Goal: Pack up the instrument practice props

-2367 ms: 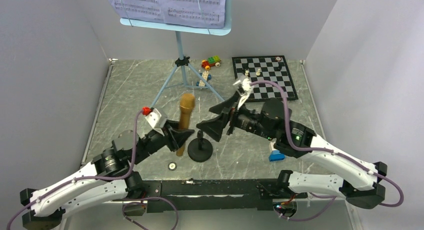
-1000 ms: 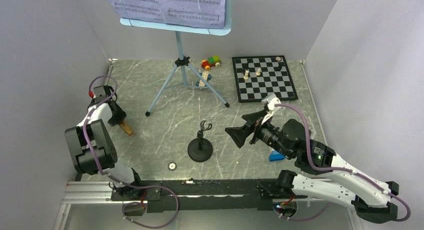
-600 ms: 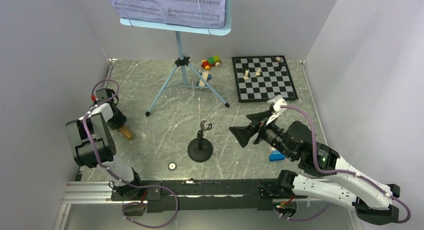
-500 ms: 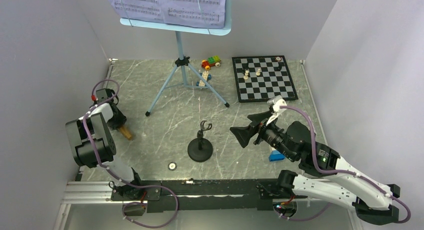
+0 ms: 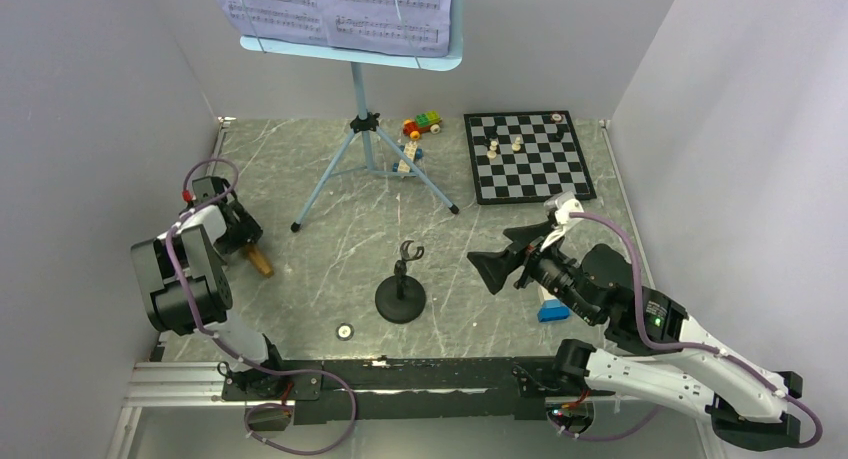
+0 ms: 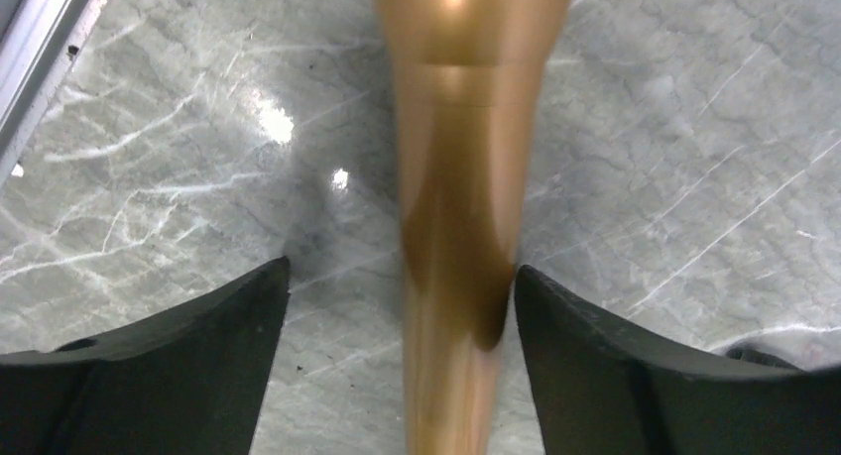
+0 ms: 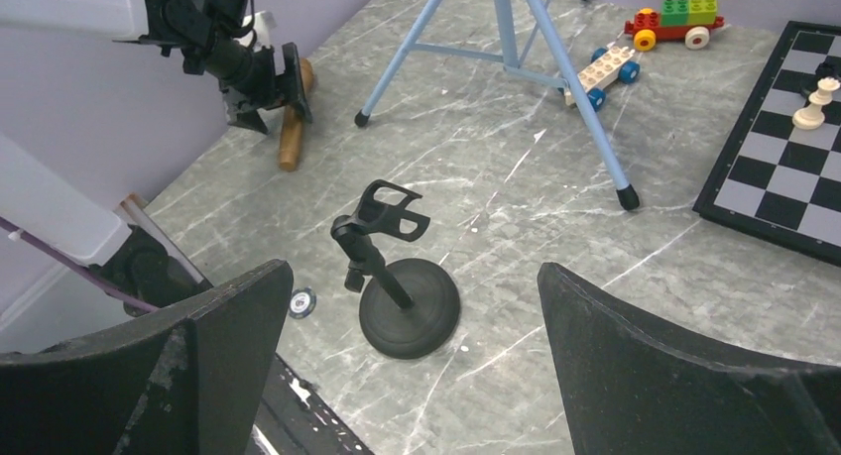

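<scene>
The gold-brown microphone (image 6: pixel 461 227) is recorded lying flat on the grey marbled table (image 5: pixel 330 239), at the left edge of the overhead view and close to the left wall. In the left wrist view its tapered body is seen running up the middle of the frame between the two fingers of the left gripper (image 5: pixel 248 247). The jaws are spread. Bare table is visible between the left-hand finger and the microphone, while the right-hand finger is just beside it; contact on that side cannot be settled. The small black round-based mic stand (image 5: pixel 400 297) is noted upright at the centre of the overhead view, with its forked clip at the top. The right gripper (image 5: pixel 497 266) is held above the table just right of that stand, its jaws spread fully wide and nothing gripped. The light-blue tripod music stand (image 5: pixel 368 144) is found at upper centre with its feet on the table, and the white sheet-music pages (image 5: pixel 335 4) are propped on its desk at the top edge. The colourful toy brick car (image 5: pixel 422 125) is seen just right of the tripod hub, and a white-and-blue brick piece (image 5: pixel 408 161) is seen beside the right leg. The black-and-white chessboard (image 5: pixel 527 159) is placed at upper right, with a few pieces on it. A small blue block (image 5: pixel 550 311) is logged beside the right arm, and a small round disc (image 5: pixel 344 331) lower left of the mic stand.
</scene>
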Robot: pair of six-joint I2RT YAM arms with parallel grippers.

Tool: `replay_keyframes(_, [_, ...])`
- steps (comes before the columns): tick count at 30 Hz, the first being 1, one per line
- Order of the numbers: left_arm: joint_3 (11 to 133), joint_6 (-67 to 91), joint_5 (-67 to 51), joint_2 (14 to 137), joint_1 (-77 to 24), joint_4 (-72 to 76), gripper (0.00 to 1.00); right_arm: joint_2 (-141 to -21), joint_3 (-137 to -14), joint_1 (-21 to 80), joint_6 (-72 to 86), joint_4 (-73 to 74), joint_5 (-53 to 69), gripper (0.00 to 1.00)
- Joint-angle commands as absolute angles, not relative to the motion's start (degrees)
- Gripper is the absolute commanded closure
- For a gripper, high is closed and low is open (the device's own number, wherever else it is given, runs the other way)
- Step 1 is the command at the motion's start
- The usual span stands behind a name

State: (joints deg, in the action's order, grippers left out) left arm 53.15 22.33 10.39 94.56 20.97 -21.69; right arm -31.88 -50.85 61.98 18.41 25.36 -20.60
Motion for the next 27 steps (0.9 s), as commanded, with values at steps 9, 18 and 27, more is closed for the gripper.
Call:
replay_keyframes(9, [53.8,30.6,4.8,66.2,17.5,-28.2,0.01,-35.9,-51.6,62.0,22.0,23.1,-16.9,0.00])
replay_keyframes(18, [38.7,29.3,5.2,36.4,-9.7,-13.9,0.01,-40.5,-49.2,61.9,24.6,20.8,-16.5,0.00])
replay_keyframes(27, [22.1,23.6,5.1,20.8,-38.2,-9.1,0.01,-43.4,-45.1,61.9,26.8,19.7,-18.3,0.00])
